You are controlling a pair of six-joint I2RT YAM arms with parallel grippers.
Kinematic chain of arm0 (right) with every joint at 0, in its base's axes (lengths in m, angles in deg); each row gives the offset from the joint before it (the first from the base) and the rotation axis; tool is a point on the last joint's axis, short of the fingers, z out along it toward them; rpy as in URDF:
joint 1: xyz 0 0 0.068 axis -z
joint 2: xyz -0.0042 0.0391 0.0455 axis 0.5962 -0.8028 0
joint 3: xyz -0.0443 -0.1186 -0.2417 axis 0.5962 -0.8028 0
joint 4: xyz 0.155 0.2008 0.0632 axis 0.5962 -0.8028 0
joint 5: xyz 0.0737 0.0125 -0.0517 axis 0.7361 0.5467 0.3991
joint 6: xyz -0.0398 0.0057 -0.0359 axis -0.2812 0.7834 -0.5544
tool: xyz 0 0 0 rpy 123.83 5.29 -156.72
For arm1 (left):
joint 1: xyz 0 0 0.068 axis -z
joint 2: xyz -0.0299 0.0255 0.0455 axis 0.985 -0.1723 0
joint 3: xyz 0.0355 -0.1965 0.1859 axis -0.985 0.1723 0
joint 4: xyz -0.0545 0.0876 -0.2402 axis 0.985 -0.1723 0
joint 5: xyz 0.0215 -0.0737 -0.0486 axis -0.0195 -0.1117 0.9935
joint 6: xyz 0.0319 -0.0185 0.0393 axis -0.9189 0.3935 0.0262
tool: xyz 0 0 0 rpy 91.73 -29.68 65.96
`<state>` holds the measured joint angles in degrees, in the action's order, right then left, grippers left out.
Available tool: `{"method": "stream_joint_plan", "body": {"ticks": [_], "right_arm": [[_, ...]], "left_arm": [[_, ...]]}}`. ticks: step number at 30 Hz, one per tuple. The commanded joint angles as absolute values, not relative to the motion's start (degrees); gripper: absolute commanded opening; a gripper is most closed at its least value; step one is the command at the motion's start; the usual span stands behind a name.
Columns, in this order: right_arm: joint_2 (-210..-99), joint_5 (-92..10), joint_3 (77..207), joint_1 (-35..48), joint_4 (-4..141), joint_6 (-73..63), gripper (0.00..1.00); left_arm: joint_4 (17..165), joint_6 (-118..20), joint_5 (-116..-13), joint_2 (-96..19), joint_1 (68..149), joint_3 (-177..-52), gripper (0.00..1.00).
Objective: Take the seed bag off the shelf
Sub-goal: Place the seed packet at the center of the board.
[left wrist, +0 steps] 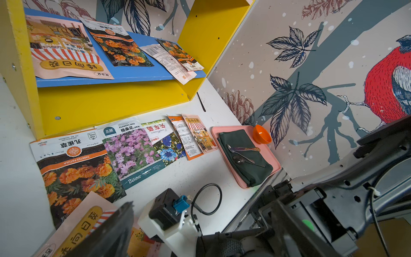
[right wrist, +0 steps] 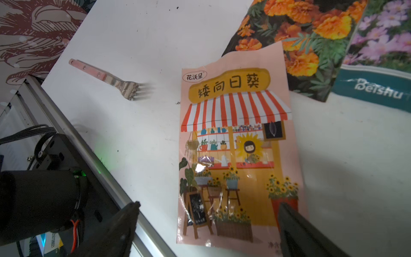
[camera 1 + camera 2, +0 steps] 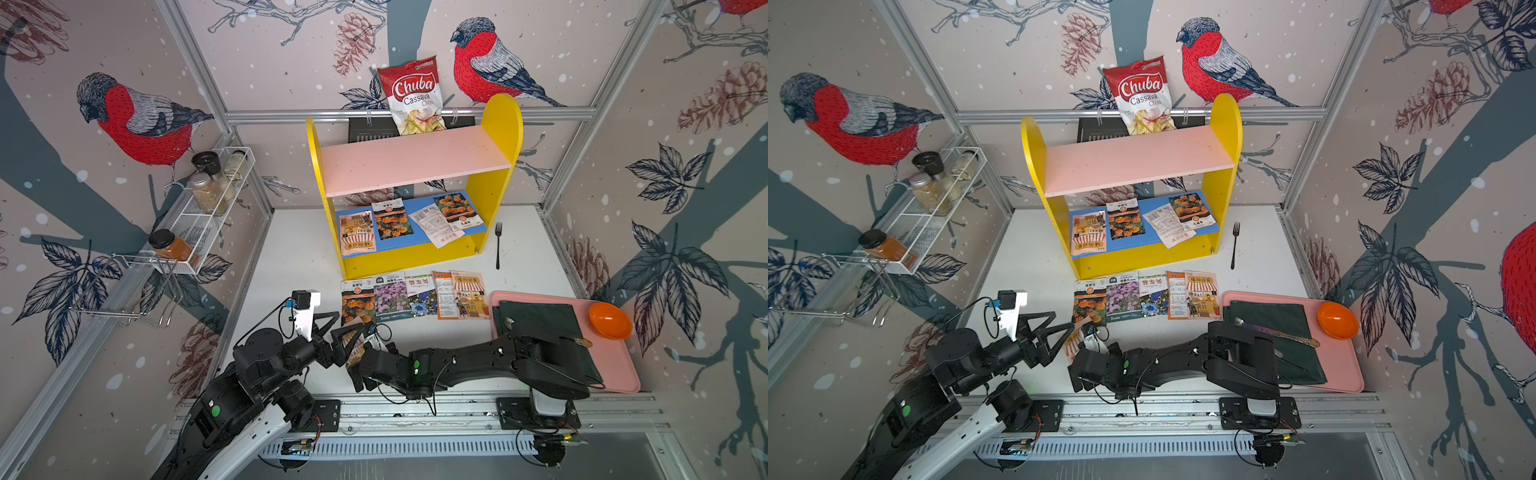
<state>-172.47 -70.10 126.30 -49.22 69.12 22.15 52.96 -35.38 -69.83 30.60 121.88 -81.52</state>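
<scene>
The seed bag (image 2: 235,144) is laid flat on the worktop (image 2: 133,44), at 7 o'clock from the shelf (image 3: 415,164) in both top views. The right gripper (image 2: 208,205) is spread wide over it, nothing grasped; the left gripper (image 3: 1065,319) is released too.

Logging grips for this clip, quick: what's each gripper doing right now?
Left gripper: open, holding nothing.
Right gripper: open, holding nothing; sunflower seed packet lies on the table below it.
</scene>
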Motion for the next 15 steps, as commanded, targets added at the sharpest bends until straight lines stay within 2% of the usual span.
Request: {"method": "stream_joint_plan", "body": {"ticks": [1, 10, 15], "right_arm": [[-173.7, -68.3, 127.3, -48.8, 69.0, 20.1, 0.97], [-176.9, -69.5, 129.5, -47.3, 67.3, 22.8, 0.94], [-180.4, -75.2, 133.9, -48.0, 59.6, 26.0, 0.85]], "left_arm": [[54.6, -35.9, -70.5, 30.7, 121.7, -82.0, 0.96], [54.4, -36.0, -70.6, 31.0, 121.7, -81.7, 0.96], [54.5, -36.1, -70.7, 31.0, 121.7, -81.6, 0.96]]}}
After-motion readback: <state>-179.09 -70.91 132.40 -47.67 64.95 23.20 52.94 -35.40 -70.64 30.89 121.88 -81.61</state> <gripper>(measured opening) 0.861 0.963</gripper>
